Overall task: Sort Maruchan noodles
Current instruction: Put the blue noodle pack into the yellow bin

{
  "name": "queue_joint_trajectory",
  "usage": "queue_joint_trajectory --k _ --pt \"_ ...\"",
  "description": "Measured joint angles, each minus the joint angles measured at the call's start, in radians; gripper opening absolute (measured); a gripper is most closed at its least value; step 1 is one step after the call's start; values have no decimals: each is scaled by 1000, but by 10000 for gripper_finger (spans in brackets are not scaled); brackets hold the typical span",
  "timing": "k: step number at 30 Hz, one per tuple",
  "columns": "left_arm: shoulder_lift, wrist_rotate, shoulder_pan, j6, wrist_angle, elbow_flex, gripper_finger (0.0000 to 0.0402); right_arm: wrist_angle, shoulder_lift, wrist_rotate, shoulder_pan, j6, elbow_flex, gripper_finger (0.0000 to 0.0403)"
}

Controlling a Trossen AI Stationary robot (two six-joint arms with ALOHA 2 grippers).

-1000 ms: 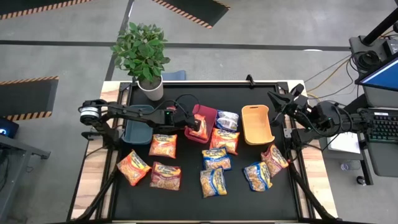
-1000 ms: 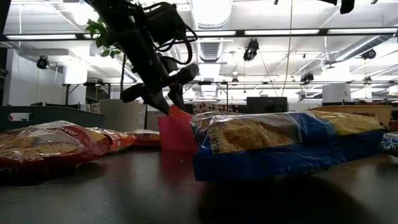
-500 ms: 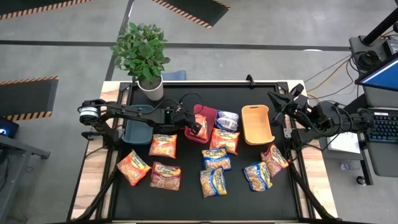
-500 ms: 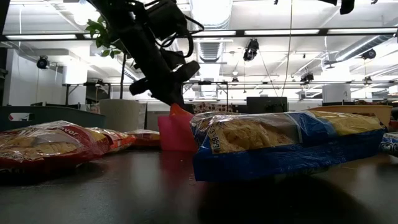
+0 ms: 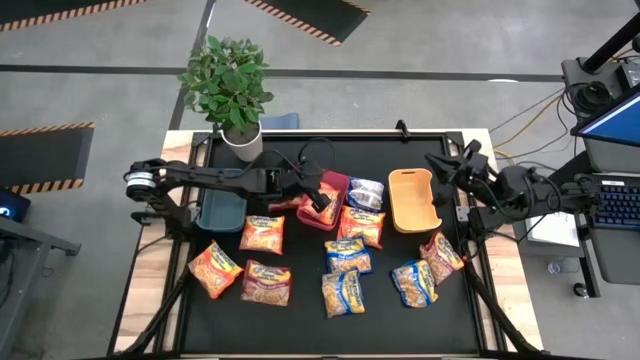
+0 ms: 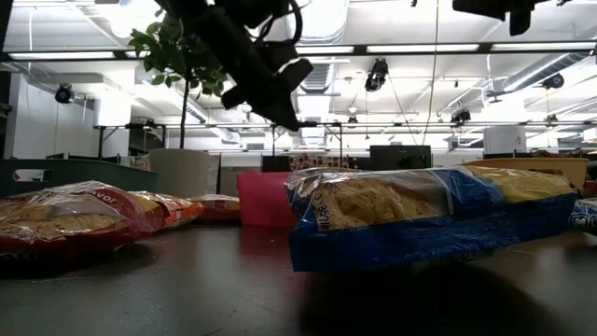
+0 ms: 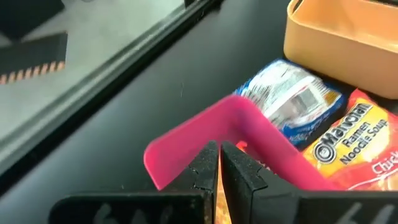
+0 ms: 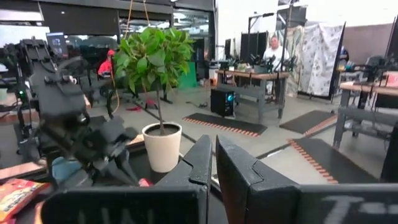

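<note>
Lifting clear since a second ago, my left gripper (image 5: 325, 199) shuts empty above the pink plastic bin (image 5: 338, 181) holding one orange packet, with ten crinkly noodle packets (image 5: 262, 234) unsorted below; right gripper (image 5: 440, 163) waits shut.
</note>
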Motion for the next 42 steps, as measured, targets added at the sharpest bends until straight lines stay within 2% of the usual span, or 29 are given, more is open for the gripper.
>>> queue_joint_trajectory --k 4,11,16,27,32,35,42 --pt "-22 -1 0 90 -6 4 0 -83 1 0 0 82 -3 13" --pt "-146 222 -6 210 -12 -88 0 -238 1 -1 0 278 -34 13" --pt "-252 306 -25 222 1 -200 0 -301 1 -1 0 384 -55 13" --pt "-374 328 -146 172 151 -407 0 -297 2 -1 0 381 -53 13" --pt "-373 327 -162 195 226 -444 0 -297 2 0 0 390 -53 13" --pt "-364 325 -162 196 257 -454 0 -285 2 -5 0 492 -53 13" --pt "-357 325 -162 258 265 -453 0 -150 53 -119 0 501 -40 13"
